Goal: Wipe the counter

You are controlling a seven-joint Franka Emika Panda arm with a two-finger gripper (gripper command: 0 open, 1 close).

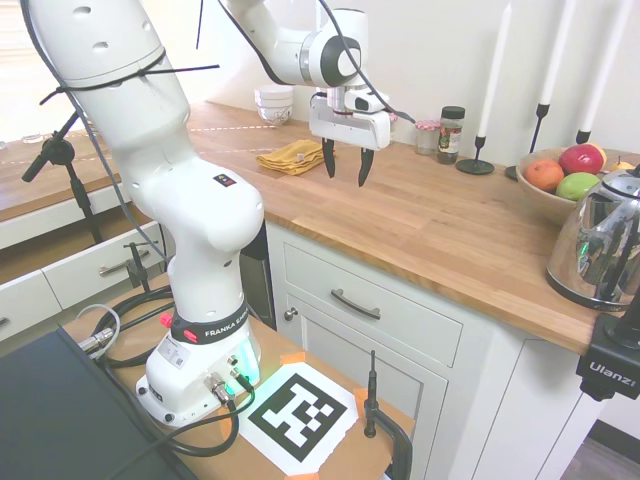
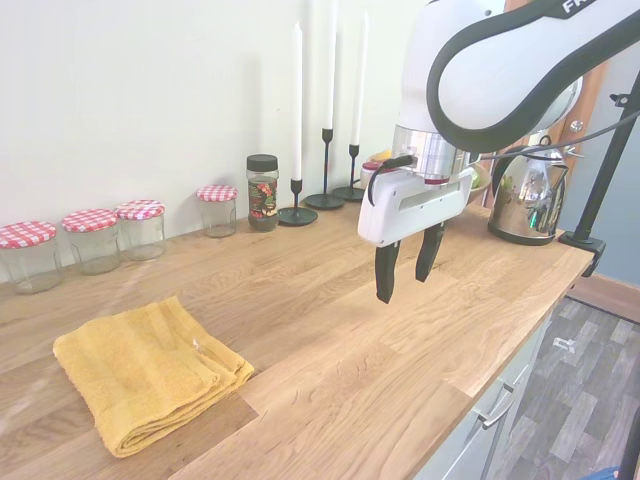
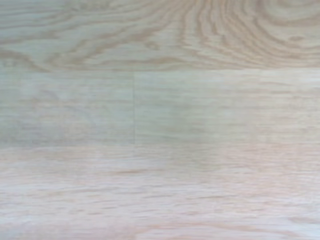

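Observation:
The counter (image 1: 420, 220) is a long brown butcher-block top over white cabinets; it also fills the second exterior view (image 2: 340, 350) and the wrist view (image 3: 160, 120) as bare planks. A folded yellow towel (image 1: 290, 156) (image 2: 150, 370) lies flat on it. My gripper (image 1: 346, 166) (image 2: 407, 268) hangs open a little above the wood, fingers pointing down, empty, some way to the side of the towel and not touching it.
Several jars with red checked lids (image 2: 90, 238) and a spice jar (image 2: 262, 192) line the wall. Candlesticks (image 2: 297, 214), a fruit bowl (image 1: 565, 178) and a steel kettle (image 1: 600, 245) stand toward one end. White bowls (image 1: 273, 104) sit behind the towel.

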